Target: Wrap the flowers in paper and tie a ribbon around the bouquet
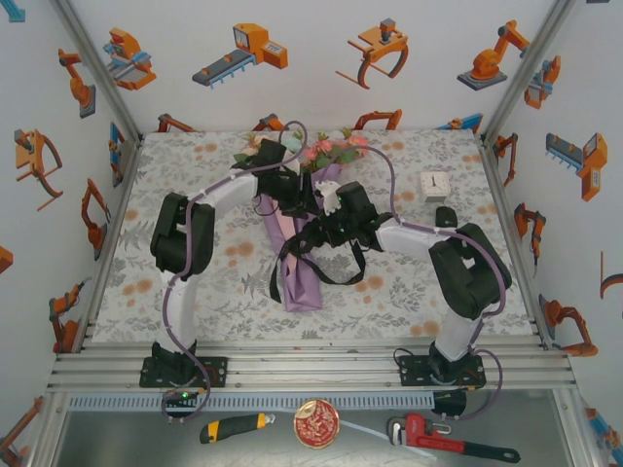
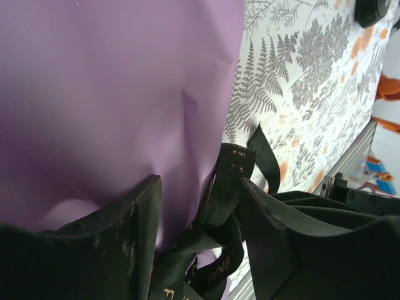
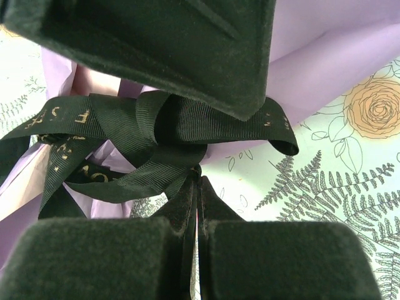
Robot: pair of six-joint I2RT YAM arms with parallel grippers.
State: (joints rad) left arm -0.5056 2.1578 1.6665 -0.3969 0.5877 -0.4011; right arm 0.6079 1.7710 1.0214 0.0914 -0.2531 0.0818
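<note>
Axis: lilac paper-cone flower bouquet (image 1: 300,287) lies on the floral-cloth table (image 1: 195,282), blooms far, tip near
Knot: narrow black fabric ribbon (image 3: 125,115) crosses its middle, between both arms
Left: left tool (image 2: 200,190) jaws apart, strand loose between
Right: right tool (image 3: 197,187) closed at the knot
Hidden: any pinched strand, can't tell

Bouquet (image 1: 304,287) on the table (image 1: 195,282), ribbon (image 3: 125,119) around its middle, small clock (image 1: 434,183) far right.
</note>
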